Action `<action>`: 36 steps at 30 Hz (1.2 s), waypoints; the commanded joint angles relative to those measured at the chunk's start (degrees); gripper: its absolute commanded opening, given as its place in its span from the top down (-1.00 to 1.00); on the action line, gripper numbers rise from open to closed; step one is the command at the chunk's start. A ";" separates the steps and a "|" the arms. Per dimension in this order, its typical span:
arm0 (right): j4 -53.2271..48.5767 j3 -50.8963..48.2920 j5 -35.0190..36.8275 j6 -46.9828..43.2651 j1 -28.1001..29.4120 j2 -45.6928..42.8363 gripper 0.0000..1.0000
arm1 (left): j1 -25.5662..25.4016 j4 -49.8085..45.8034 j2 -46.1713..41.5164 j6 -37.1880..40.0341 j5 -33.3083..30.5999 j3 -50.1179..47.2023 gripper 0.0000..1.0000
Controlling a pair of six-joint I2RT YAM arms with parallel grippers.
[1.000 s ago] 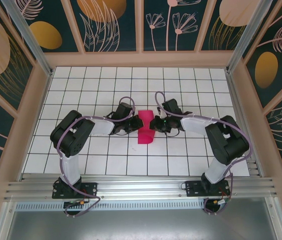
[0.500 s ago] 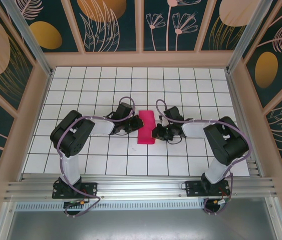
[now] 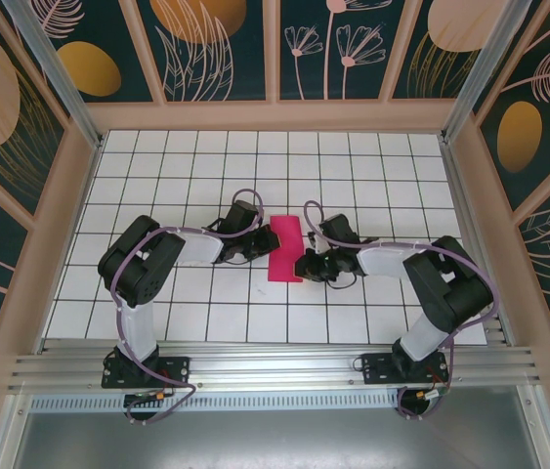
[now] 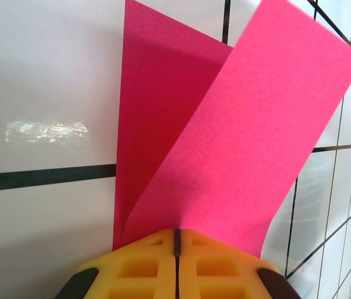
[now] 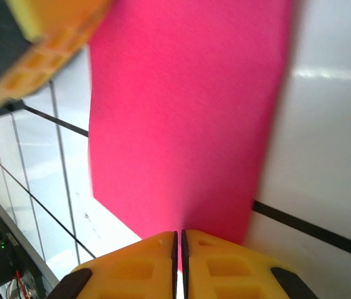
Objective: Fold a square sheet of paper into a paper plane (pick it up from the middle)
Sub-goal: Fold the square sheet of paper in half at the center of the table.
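The square sheet of paper (image 3: 285, 248) lies folded in half as a magenta-pink strip about two tiles long in the middle of the table. In the left wrist view its upper flap (image 4: 256, 137) lifts and skews off the darker lower layer (image 4: 163, 112). My left gripper (image 3: 264, 242) is at the strip's left edge, its yellow fingers (image 4: 138, 268) shut where the flap comes out. My right gripper (image 3: 303, 265) is at the right edge near the strip's front end. Its fingers (image 5: 225, 268) are shut, with pink paper (image 5: 181, 112) showing in the slit.
The white grid table (image 3: 206, 166) is walled by a wooden frame (image 3: 275, 115) at the back and sides. An aluminium rail (image 3: 275, 369) runs along the front edge. Both arms reach inward from their bases (image 3: 143, 369) (image 3: 406, 369).
The right gripper has slid along the paper's right edge toward the front. The paper, bowed up between the grippers a second ago, now lies flatter. The left gripper has stayed put.
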 commanded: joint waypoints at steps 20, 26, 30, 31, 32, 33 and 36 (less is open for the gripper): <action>-0.56 1.67 2.84 -1.36 -0.72 3.11 0.74 | -0.25 -2.35 3.69 0.08 -2.74 -1.17 0.85; -3.18 2.79 2.73 -2.55 -0.97 1.94 0.74 | -0.21 -2.35 3.30 0.35 -2.74 -1.62 0.85; -2.69 6.92 3.89 -2.55 -2.65 -1.95 0.73 | -0.27 -2.32 3.15 0.41 -2.74 -1.60 0.85; -2.19 7.88 4.41 -2.43 -3.40 -1.80 0.73 | -0.21 -2.31 3.17 0.45 -2.74 -1.64 0.85; -1.71 8.94 4.86 -2.23 -4.13 -1.27 0.73 | -0.21 -2.38 3.13 0.38 -2.74 -1.64 0.85; -1.01 10.01 5.14 -2.12 -4.84 -0.19 0.73 | -0.21 -2.33 3.05 0.45 -2.65 -1.64 0.85; 0.69 13.40 5.80 -2.29 -6.13 3.80 0.74 | -0.21 -2.39 3.17 0.45 -2.55 -1.63 0.85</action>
